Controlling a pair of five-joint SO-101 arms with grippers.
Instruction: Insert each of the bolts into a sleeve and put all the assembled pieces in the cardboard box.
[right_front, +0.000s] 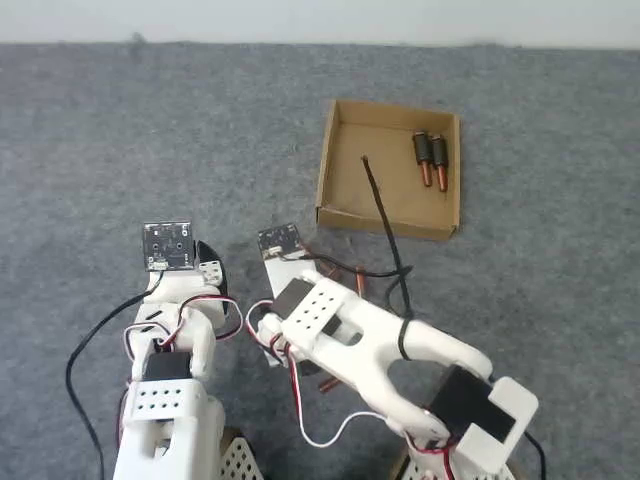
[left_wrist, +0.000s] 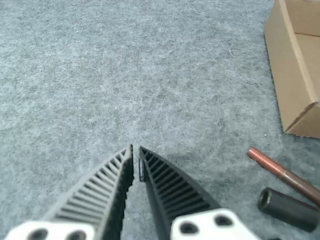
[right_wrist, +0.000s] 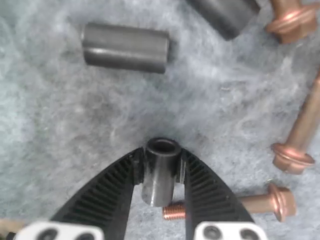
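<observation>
My right gripper (right_wrist: 161, 156) straddles a sleeve (right_wrist: 161, 175) (bore end free). The closest bolt (right_wrist: 250, 202) lies just beside it, crosswise; left gripper (left_wrist: 136, 150) closed, empty.

Bright even light, v. soft shadows, faint sheen on sleeve (right_wrist: 125, 47)

A grey felt-like mat (right_front: 150, 130) covers the table, reaching across the high view up to its far edge. Its surface is fuzzy and faintly mottled, with loose fibres plain in both wrist views. Beyond it, 1 pale wall (right_front: 300, 20) runs in a straight band.
</observation>
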